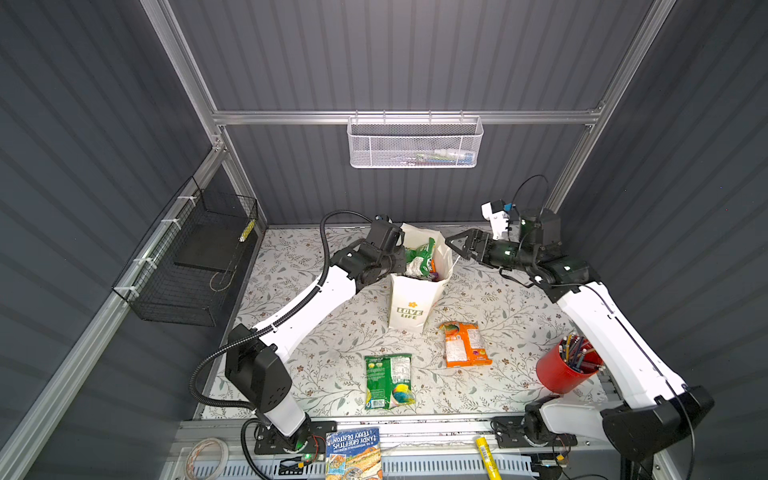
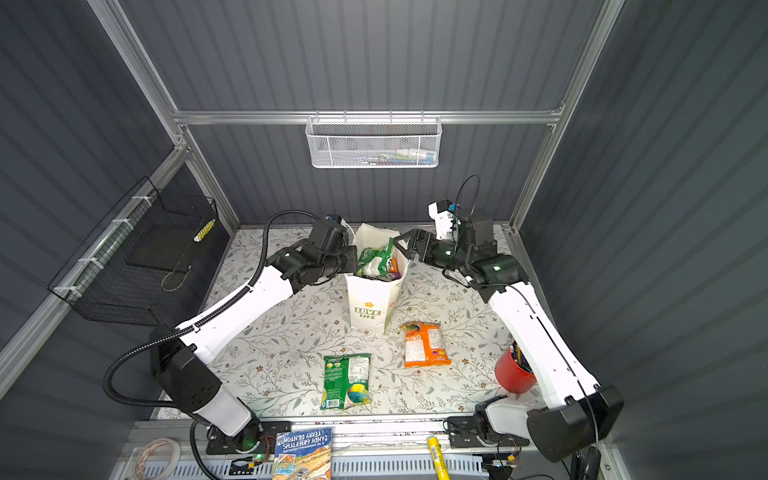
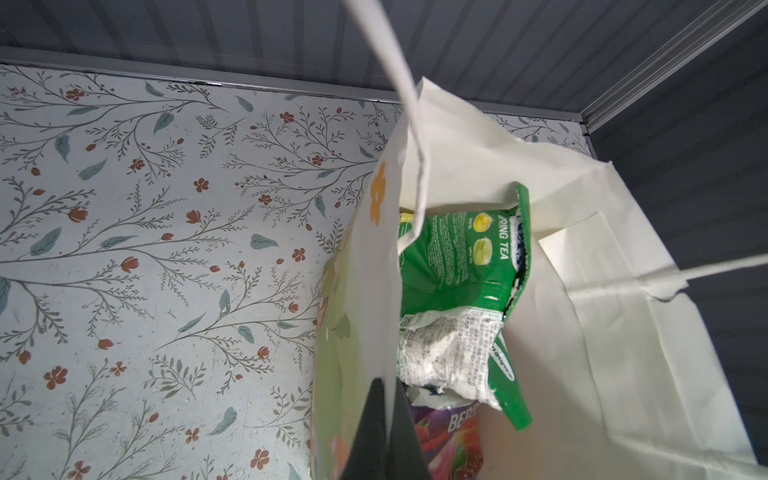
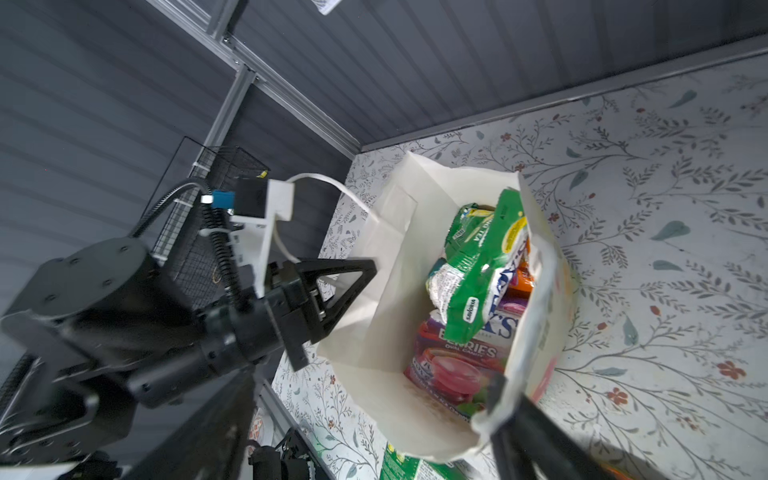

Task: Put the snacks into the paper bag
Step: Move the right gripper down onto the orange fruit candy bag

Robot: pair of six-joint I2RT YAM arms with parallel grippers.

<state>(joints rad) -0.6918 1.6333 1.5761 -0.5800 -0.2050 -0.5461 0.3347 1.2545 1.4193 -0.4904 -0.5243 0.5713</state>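
Observation:
The white paper bag (image 1: 411, 307) (image 2: 370, 307) stands open near the back of the table. My left gripper (image 1: 401, 257) (image 3: 384, 384) is shut on its left wall, with one finger on each side of the paper. Inside the bag lie several snacks: green packets (image 3: 461, 249) (image 4: 482, 266) on top and a magenta berry packet (image 4: 457, 365) below them. My right gripper (image 1: 453, 249) (image 4: 370, 386) is open at the bag's right rim and holds nothing. On the table in front of the bag lie a green packet (image 1: 388, 380) (image 2: 347, 380) and an orange packet (image 1: 463, 344) (image 2: 426, 344).
A red pencil cup (image 1: 565, 370) stands at the right, beside my right arm. A blue-covered book (image 1: 353, 453), a yellow marker (image 1: 486, 457) and a tape roll (image 1: 208, 457) lie on the front rail. A white mesh basket (image 1: 415, 143) hangs on the back wall and a black wire basket (image 1: 195, 257) on the left wall.

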